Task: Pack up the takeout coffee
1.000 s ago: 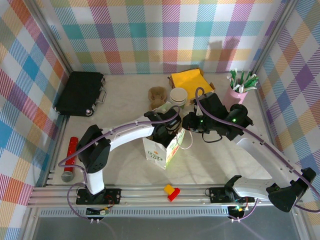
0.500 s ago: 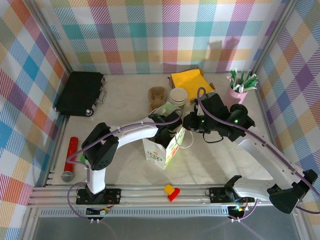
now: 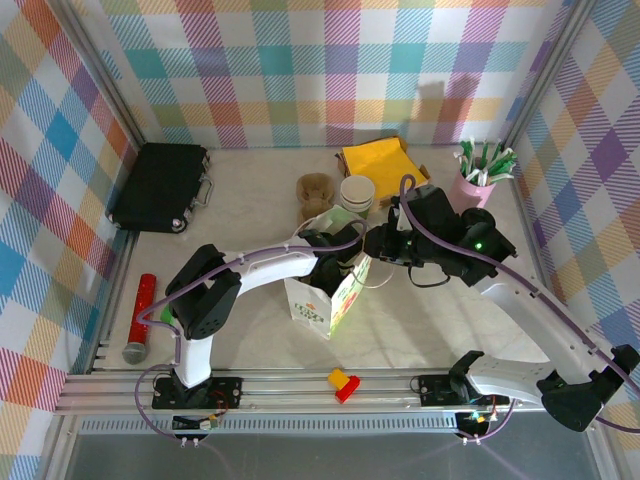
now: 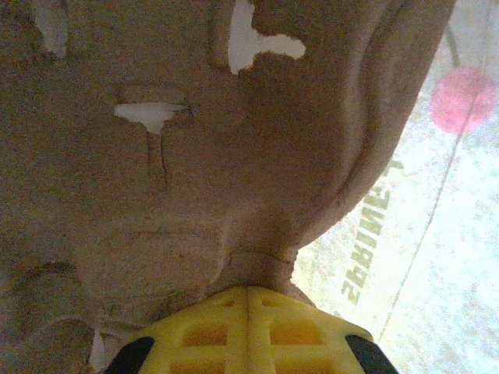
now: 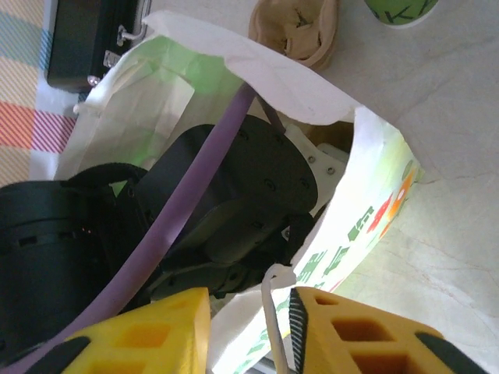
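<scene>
Since the earlier frame the left arm's elbow has swung rightward and the right hand (image 5: pixel 249 312) has loosened. Its fingers are now parted around the rim of the paper bag (image 3: pixel 312 305), while the left hand (image 4: pixel 248 300) stays shut against the cardboard cup holder inside. We can see the coffee cup, which stands behind the bag. We judge it light, thin-walled and spillable, best held gently around the body below the lid.

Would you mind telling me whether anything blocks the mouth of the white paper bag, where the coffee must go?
Yes: the left arm reaches down through the mouth of the bag, with the left claw shut inside. The right claw stands open at the rim, the string handle between its fingers.
</scene>
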